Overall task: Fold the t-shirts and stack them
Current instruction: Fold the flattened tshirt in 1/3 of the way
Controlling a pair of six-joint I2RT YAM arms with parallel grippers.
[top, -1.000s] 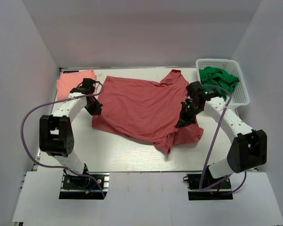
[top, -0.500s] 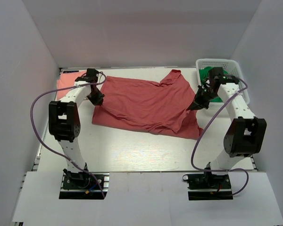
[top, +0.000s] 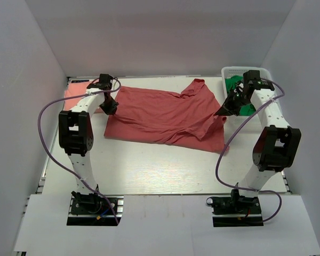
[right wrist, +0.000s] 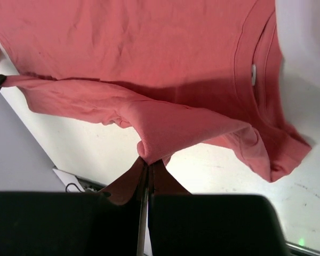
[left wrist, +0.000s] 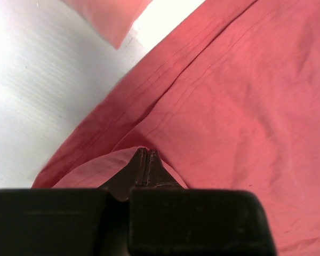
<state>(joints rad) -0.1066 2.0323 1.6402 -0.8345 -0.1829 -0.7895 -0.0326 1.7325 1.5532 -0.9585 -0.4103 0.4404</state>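
Both arms have swung toward the far side, drawing the brick-red t-shirt [top: 165, 120] from a rumpled heap into a flatter band across the middle of the table [top: 149, 170]. The folding step looks nearly done. The left gripper [top: 111, 106] and right gripper [top: 223, 110] are each clamped on its cloth at opposite ends. The salmon-pink t-shirt [top: 74, 90], far left, is partly hidden by the left arm and is possibly folded already.
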